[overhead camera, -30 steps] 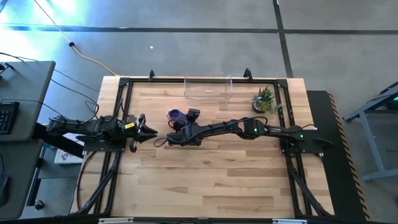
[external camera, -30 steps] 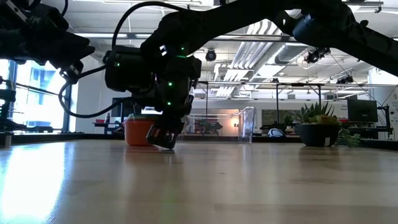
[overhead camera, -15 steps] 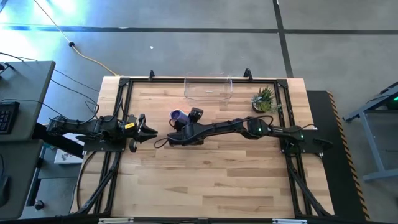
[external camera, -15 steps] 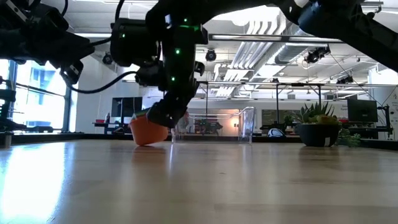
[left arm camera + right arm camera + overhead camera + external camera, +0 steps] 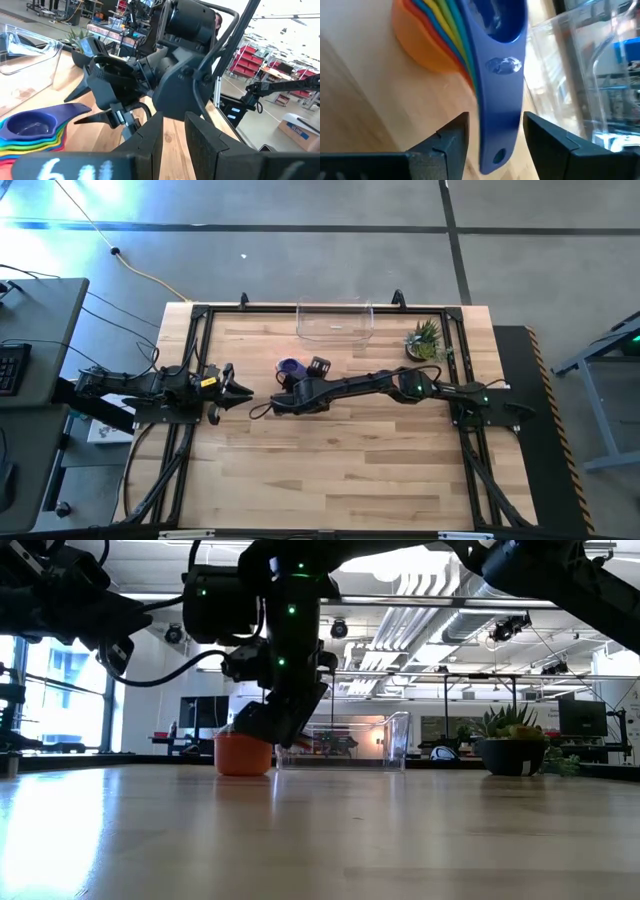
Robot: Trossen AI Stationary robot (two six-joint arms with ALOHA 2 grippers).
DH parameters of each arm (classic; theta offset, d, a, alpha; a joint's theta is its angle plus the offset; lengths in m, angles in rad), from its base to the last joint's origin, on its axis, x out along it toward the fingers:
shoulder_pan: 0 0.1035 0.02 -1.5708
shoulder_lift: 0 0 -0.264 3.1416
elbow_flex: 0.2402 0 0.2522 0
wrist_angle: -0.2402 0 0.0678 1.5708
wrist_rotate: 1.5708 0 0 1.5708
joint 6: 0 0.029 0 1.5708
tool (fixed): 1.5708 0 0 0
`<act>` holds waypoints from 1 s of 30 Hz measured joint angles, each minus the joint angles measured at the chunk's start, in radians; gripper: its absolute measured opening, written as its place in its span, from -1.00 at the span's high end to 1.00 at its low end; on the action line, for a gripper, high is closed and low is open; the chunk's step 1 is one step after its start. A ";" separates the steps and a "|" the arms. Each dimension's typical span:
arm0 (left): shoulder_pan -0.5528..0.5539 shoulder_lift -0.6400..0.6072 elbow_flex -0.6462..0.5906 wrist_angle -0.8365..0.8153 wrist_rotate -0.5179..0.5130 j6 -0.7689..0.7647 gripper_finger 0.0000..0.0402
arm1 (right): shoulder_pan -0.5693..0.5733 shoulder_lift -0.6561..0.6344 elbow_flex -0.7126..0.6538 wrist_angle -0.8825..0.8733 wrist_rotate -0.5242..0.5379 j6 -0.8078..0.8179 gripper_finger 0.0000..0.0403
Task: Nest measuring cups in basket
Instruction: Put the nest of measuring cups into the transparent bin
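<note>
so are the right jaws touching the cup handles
Apart. The right wrist view shows the right gripper open, with gaps either side of the blue handle.

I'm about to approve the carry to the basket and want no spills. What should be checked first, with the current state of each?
1. Cups nested in one stack: ok.
2. Right pincer fingers either side of the blue handle: ok.
3. Fingers clamped on that handle: not ok, gaps show.
4. Stack off the table: not ok, still on it.
5. Basket empty: ok.
6. Left pincer parked aside: ok.
</note>
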State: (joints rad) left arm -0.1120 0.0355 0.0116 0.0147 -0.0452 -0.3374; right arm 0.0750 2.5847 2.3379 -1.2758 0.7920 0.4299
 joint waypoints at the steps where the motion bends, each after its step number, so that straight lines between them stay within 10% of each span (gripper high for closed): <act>1: 0.000 0.000 0.000 0.000 0.000 0.000 0.64 | 0.000 0.000 0.000 -0.001 -0.014 0.003 0.11; 30: 0.000 0.000 0.000 0.000 0.000 0.000 0.64 | 0.033 -0.196 0.018 -0.054 -0.415 0.109 0.11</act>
State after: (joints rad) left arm -0.1122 0.0353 0.0116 0.0143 -0.0452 -0.3374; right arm 0.1079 2.3890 2.3562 -1.3300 0.3769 0.5394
